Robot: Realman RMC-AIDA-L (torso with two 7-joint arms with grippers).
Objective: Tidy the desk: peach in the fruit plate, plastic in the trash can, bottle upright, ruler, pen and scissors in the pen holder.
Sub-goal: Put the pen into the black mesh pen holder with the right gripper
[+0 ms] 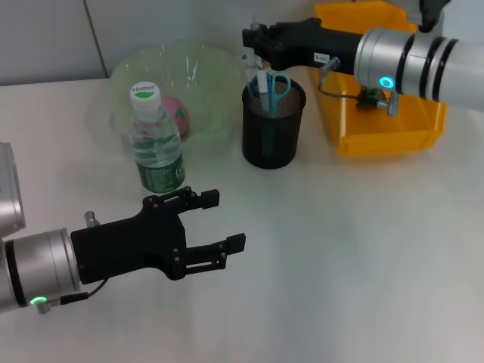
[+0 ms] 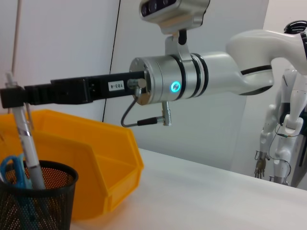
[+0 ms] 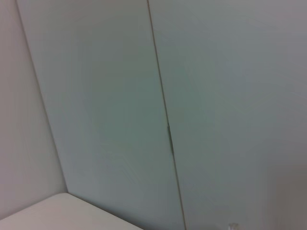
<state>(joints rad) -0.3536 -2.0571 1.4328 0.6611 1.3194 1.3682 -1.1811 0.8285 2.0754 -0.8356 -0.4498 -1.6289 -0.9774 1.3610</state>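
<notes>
Head view: the black mesh pen holder (image 1: 273, 125) stands on the white desk (image 1: 340, 249) and serves as the landmark. Blue-handled scissors (image 1: 278, 85) and a white pen (image 1: 262, 83) stick up out of it. The right gripper (image 1: 253, 41) hangs just above the holder's rim, clamped on the top of the pen. To the holder's left sits the clear green fruit plate (image 1: 204, 76) with the pink peach (image 1: 178, 115) inside it. The bottle (image 1: 155, 140) stands upright in front of the plate, left of the holder. A yellow bin (image 1: 386, 128) lies just right of the holder. The left gripper (image 1: 227, 223) hovers over the desk in front of the holder and the bottle, its fingers spread and holding nothing.

Left wrist view: the right gripper (image 2: 9, 96) grips the pen (image 2: 26, 143), whose lower end is down inside the pen holder (image 2: 48, 191) next to the scissors (image 2: 14, 170); the yellow bin (image 2: 96, 163) is behind the holder.

Right wrist view: only a plain wall and a corner of the desk.
</notes>
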